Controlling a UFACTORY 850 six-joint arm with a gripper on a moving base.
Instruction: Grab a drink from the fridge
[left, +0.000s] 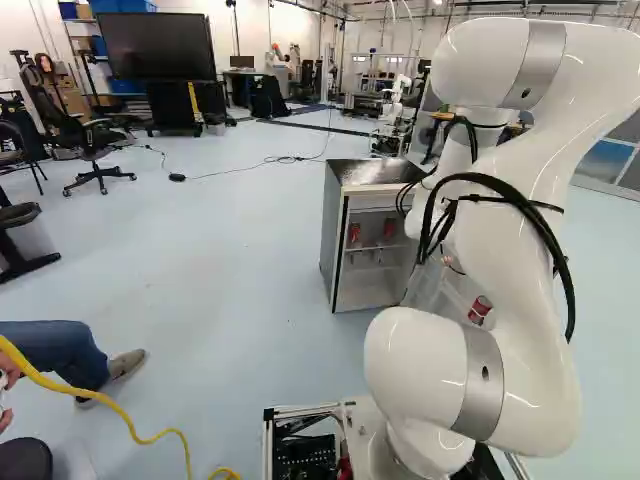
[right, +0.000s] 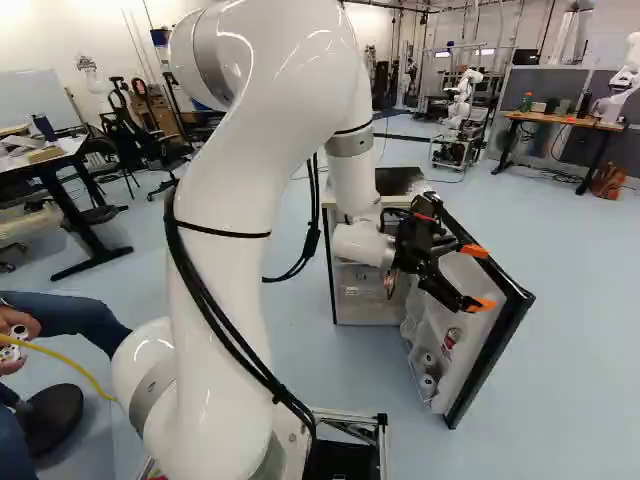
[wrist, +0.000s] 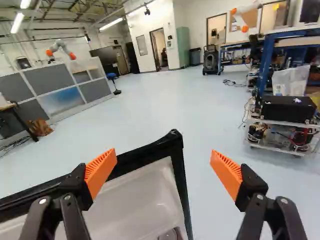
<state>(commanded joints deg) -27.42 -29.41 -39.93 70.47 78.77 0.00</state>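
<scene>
Centre right in the right base view, the black, orange-padded two-finger gripper (right: 478, 277) gapes wide near the open, black-framed white fridge door (right: 474, 348)

Arm (left: 515, 300) partly hides fridge (left: 334, 230); wrist view cuts off door (wrist: 140, 200).

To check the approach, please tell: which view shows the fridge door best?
The right base view: the fridge door shows nearly whole. In the left base view the arm hides most of it; the wrist view shows only its upper part.
</scene>
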